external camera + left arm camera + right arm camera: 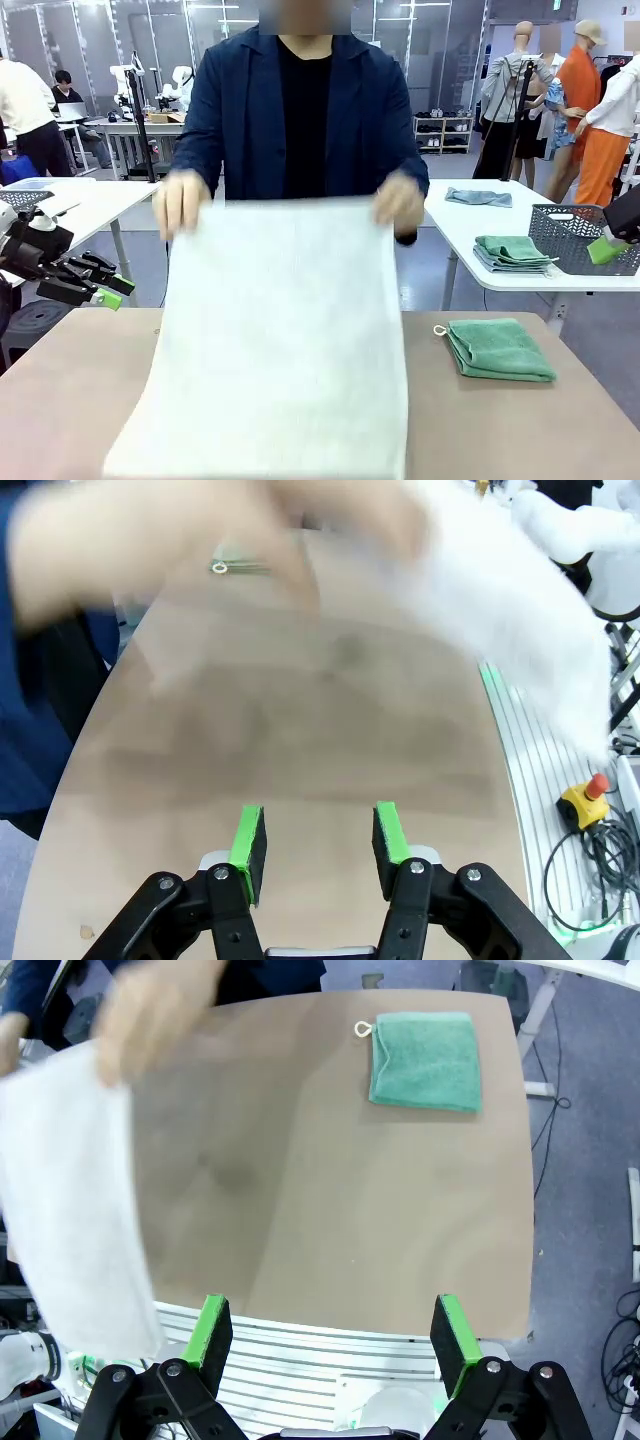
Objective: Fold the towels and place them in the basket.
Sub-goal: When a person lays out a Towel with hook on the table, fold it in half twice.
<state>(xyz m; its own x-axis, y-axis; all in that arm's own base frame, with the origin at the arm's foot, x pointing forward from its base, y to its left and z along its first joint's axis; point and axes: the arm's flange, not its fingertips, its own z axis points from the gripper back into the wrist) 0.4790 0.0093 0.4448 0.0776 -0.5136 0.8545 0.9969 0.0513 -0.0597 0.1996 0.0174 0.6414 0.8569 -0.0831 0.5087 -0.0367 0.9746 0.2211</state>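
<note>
Two towels are before us. The white towel (285,340) is a cream terry rectangle with a fine, even nap. It hangs open over the middle of the tabletop (70,400). A person in a dark jacket grips its two upper corners, one in each of the hands (182,200), which are blurred. We cannot tell whether its lower edge rests on the wood-toned surface.

The green towel (500,350) lies folded into a thick square on the tabletop's right side, well apart from the white one. Its pile is soft and looped, and a small white loop (439,330) sticks out at one corner.

Our left claw (318,825) hangs off the tabletop's left edge. Its green pads are partly spread, with nothing between them. Our right claw (330,1320) has its black fingers spread wide and also holds nothing. It looks down on the tabletop from the near right.

Behind, on a white table to the right, stands the basket (570,225), dark grey plastic with lattice walls.
</note>
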